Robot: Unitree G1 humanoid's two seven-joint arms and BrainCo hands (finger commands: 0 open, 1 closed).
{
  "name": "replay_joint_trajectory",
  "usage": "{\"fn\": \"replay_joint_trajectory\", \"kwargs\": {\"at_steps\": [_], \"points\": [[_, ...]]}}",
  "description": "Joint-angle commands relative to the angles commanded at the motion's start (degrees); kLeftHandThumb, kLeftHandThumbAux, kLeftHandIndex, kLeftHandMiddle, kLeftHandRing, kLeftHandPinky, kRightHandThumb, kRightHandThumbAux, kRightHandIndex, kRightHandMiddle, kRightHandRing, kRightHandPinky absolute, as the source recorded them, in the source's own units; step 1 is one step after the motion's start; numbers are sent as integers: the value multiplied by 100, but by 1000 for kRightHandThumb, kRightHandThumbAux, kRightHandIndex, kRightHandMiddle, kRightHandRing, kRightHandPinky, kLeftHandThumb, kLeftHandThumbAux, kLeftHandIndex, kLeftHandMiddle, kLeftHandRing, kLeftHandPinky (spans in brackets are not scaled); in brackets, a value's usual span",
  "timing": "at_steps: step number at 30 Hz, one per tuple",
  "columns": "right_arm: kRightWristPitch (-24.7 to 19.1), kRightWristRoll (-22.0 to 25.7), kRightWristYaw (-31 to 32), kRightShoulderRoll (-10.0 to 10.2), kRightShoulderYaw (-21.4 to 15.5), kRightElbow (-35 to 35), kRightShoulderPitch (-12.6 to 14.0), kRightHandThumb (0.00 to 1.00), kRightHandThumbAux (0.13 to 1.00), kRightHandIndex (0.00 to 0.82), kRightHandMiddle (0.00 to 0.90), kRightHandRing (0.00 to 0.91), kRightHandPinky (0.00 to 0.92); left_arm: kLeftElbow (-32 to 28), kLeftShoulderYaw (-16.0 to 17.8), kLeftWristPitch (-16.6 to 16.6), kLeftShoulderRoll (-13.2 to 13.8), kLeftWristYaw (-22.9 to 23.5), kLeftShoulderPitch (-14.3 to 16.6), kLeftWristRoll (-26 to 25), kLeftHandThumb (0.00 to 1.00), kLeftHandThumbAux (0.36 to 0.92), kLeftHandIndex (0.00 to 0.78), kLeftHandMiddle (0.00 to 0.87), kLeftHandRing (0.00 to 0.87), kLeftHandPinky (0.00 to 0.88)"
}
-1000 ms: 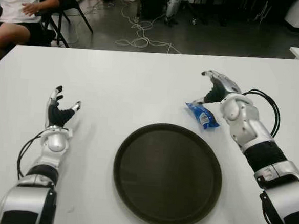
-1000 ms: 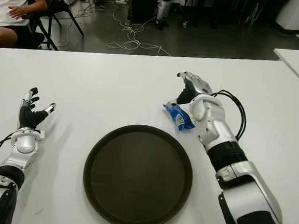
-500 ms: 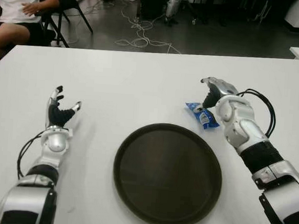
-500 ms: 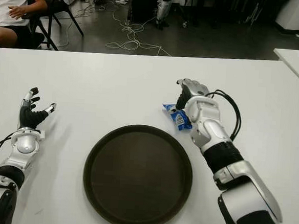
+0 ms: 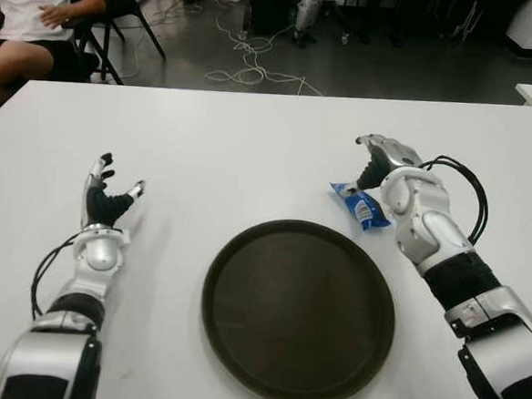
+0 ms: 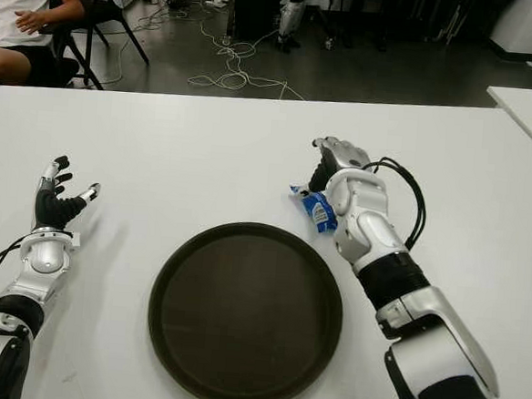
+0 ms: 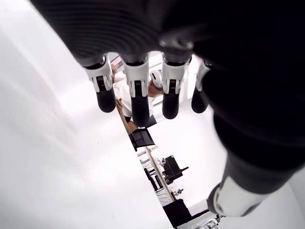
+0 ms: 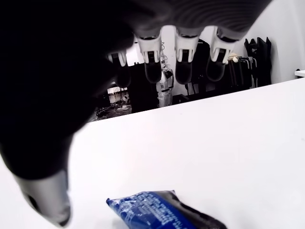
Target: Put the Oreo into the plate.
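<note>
Since a second ago the right hand (image 5: 385, 162) has drawn in toward the robot and slightly leftward, so that it now sits directly over the far end of the Oreo (image 5: 360, 206), a small blue packet lying flat on the white table (image 5: 252, 144). In the right wrist view its fingers (image 8: 183, 64) hang straight and spread above the packet (image 8: 159, 213), with open tabletop showing between them and the wrapper, so the hand is open and holds nothing. The packet lies just beyond the far right rim of the dark round plate (image 5: 298, 311), near it but not touching, and not yet inside. Its long axis runs diagonally, from the end under the hand down toward the robot and a little to the right, roughly in line with the right forearm. From the hand, the packet lies below and slightly toward the plate. The right hand is by far the nearer one; the left hand (image 5: 106, 197) shows well apart on the other side of the plate, fingers spread upward and empty, as its own wrist view confirms with straight fingers (image 7: 138, 95) and nothing between them. My judgement is that the coming move turns on lowering the right fingers across the packet's narrow width to close on it. A seated person (image 5: 37, 10) is visible beyond the far left corner of the table.
</note>
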State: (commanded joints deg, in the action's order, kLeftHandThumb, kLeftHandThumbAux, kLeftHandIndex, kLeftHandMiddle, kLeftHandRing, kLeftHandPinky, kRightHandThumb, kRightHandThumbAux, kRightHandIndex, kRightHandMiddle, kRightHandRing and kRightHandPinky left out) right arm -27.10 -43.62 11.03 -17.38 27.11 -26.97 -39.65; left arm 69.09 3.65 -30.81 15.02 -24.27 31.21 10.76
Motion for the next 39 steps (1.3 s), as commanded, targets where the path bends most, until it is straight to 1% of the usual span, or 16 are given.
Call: {"fn": "replay_joint_trajectory", "kwargs": {"at_steps": [10,13,17,19,21,27,34,39], "points": [[-209,-94,103,26,114,-8,39,0,771,111,150,131,34,-17,-27,10,8,-28,0,0,13,781,81,119,101,74],[-259,-94,103,48,121,-33,58,0,761,123,159,149,84,-11,-22,23,9,-23,4,-6,11,780,80,119,100,73],[-318,-96,93,73,134,-36,77,0,754,122,158,161,125,-12,-5,3,6,-12,0,-27,19,782,80,128,112,89],[-361,-102,117,88,153,-58,72,0,758,118,150,158,124,-13,1,-8,10,-9,-3,-32,25,780,85,135,122,104],[-436,-115,156,102,179,-85,56,0,762,112,142,149,104,-15,0,-17,15,-11,-6,-31,27,777,89,138,130,113],[-658,-180,252,96,251,-115,40,0,786,100,131,133,65,-24,-2,-46,21,-6,-14,-30,27,771,92,139,132,104],[-907,-204,384,107,318,-176,-3,0,810,94,135,132,52,-4,-2,-40,31,1,-6,-30,34,774,92,140,129,103],[-989,-229,442,67,392,-200,0,0,808,93,134,129,43,5,6,-28,41,23,-5,-40,41,775,93,141,133,115]]}}
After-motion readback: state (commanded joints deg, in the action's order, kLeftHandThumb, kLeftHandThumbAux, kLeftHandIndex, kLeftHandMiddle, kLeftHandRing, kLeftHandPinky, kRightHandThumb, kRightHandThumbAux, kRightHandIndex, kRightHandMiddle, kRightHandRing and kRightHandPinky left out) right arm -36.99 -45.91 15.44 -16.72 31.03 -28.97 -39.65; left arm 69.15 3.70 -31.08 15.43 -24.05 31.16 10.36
